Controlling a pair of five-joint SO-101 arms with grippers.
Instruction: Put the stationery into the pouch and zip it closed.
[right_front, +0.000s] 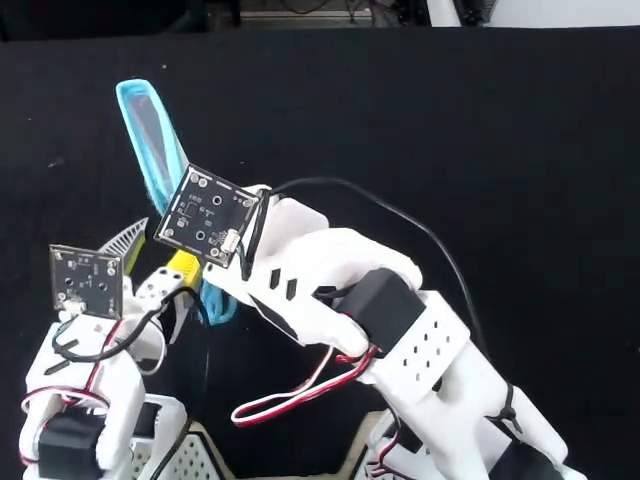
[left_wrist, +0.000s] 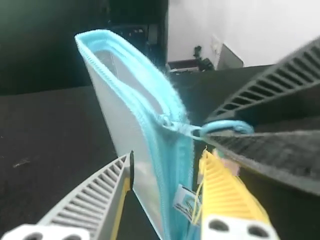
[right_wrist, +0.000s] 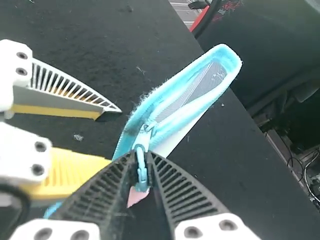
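The blue pouch (right_front: 150, 120) is held up above the black tabletop (right_front: 450, 120), with the zip side up and one end between the two arms. The right end effector (right_wrist: 141, 160) is closed, and its black fingers pinch the blue zipper pull (right_wrist: 141, 172). The slider (right_wrist: 147, 131) sits near the end of the pouch that is close to the arms, and from there to the far end the mouth appears open. The left end effector (left_wrist: 167, 160) is partly open around the near end of the pouch. Its yellow finger (right_wrist: 75, 170) lies against one side, and its grey finger (right_wrist: 70, 92) is just beside the other side; I cannot tell if that one touches. No stationery is visible, and I cannot tell whether any lies inside. I judge that the step in hand is the closing of the zip, and it is only at the beginning. To do it well, the left end effector should first press firmly on the near end, so that the pouch does not swing or turn when the pull is drawn. The right one should then lead the pull along the line of the teeth toward the far end, low and straight, not sideways. If it lifts or twists, the pull may slip out of the fingers, or the soft pouch may fold and the slider may jam.
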